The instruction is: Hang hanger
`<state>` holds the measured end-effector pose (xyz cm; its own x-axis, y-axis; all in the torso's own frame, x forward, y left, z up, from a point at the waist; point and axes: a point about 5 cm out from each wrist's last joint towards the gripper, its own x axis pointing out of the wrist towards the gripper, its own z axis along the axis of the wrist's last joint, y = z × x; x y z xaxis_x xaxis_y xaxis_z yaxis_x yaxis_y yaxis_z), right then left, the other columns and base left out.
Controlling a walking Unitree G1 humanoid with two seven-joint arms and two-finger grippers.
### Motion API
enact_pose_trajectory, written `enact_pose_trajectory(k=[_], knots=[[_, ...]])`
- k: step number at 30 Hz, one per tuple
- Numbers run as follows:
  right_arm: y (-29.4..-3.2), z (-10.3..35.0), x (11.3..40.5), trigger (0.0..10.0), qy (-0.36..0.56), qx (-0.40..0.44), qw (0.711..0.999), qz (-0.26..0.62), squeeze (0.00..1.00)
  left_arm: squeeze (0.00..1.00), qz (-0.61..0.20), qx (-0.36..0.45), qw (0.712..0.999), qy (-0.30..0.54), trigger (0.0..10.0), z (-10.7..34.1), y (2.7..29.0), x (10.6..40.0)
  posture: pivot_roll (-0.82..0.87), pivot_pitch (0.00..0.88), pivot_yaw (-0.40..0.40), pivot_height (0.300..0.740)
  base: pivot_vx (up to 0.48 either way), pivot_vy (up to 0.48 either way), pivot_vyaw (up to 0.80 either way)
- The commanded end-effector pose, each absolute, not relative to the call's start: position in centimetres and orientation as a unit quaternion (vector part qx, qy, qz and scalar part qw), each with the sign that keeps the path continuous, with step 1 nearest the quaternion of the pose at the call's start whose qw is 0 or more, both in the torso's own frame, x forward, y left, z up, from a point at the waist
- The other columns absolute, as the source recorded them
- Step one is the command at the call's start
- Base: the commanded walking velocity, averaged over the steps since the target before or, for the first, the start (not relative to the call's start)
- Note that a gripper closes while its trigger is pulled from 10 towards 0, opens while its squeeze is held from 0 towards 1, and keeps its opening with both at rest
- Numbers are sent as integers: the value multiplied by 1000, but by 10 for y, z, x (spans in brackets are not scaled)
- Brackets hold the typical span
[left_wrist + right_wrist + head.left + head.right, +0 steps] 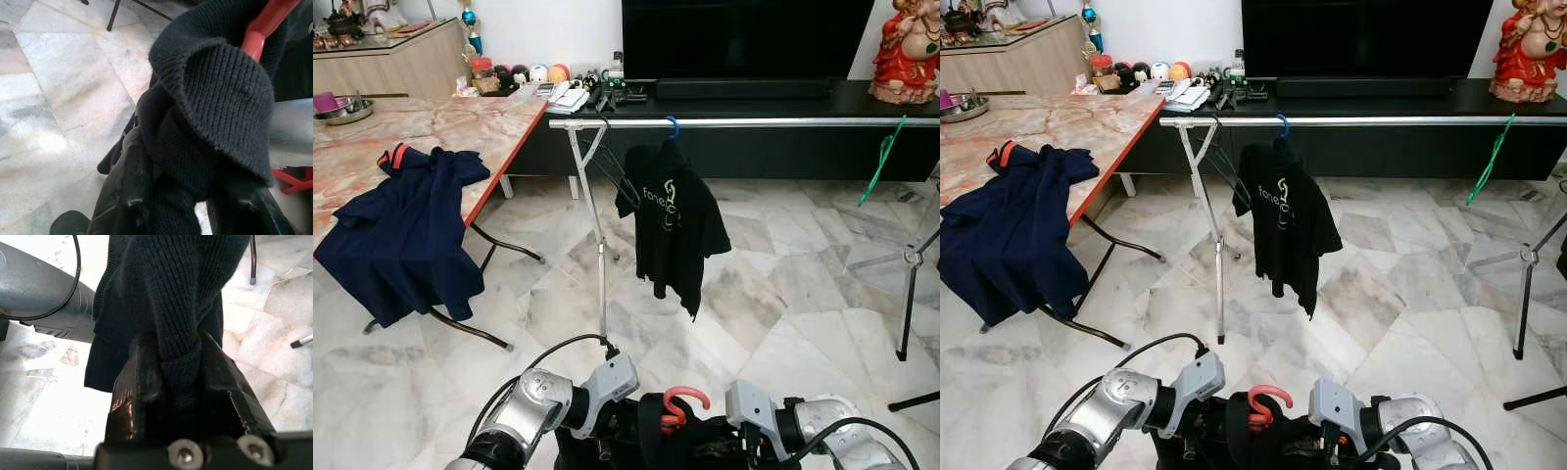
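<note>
Holding a dark garment (705,450) on a red hanger (677,403) at bottom centre, left hand (186,205) and right hand (171,382) both clamping fabric. Not yet hanging it on the rail (783,122) at upper centre, beside the black shirt (671,220).

You have bare rail (783,122) between the hung black shirt (671,220) and the green hanger (883,157); empty hangers (607,162) crowd the rack's left end.

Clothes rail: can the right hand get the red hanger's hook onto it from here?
Probably not yet: the rail stands well ahead across open floor, and both the right hand and left hand grip the garment on the red hanger.
</note>
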<state>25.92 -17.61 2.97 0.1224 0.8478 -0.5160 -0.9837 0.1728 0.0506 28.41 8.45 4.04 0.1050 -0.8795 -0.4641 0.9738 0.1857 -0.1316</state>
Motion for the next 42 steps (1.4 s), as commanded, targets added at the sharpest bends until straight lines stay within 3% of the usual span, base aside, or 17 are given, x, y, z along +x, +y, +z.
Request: enact_pose_trajectory(k=[1,4,5,6,7,8,10,11,12,13,34,39,42], knots=[[-160,46,272,0,159,-149,739,638,0,0,-632,101,734,224,0,39,77,282,-43,14,32,740,0,0,0],[-162,43,271,0,173,-149,738,635,0,0,-632,102,735,224,0,38,77,282,-43,10,33,740,0,0,0],[-164,42,271,4275,184,-150,738,632,0,0,-630,105,737,223,0,38,77,283,-44,7,33,740,0,0,0],[-164,41,271,4275,186,-151,739,630,0,0,-629,106,737,222,0,38,77,283,-44,7,33,740,0,0,0],[-165,40,271,9608,190,-147,741,626,0,0,-628,106,738,222,0,38,77,283,-44,4,32,740,0,0,0],[-165,39,271,10000,197,-142,743,624,0,0,-627,107,739,221,0,38,77,283,-44,4,32,740,0,0,0],[-166,38,271,10000,206,-137,743,622,0,0,-624,108,742,220,0,38,77,284,-42,2,34,740,0,0,0],[-166,37,273,10000,213,-139,748,613,216,0,-617,111,748,217,0,38,78,285,-44,0,35,740,0,0,0],[-166,37,275,10000,211,-139,755,606,851,0,-614,112,750,217,0,38,79,285,-42,0,35,740,0,0,0],[-166,37,277,10000,210,-135,762,598,980,0,-609,117,754,217,0,37,80,286,-41,0,36,740,0,0,0],[-174,38,280,10000,216,-187,758,586,1000,0,-513,183,806,231,0,18,94,289,-40,14,34,740,0,0,0],[-177,42,287,10000,206,-193,779,559,1000,0,-479,166,833,221,0,19,98,293,-41,18,36,740,0,0,0],[-184,51,298,10000,177,-195,824,502,1000,0,-442,165,854,221,0,17,108,295,-38,22,35,740,0,0,0]])
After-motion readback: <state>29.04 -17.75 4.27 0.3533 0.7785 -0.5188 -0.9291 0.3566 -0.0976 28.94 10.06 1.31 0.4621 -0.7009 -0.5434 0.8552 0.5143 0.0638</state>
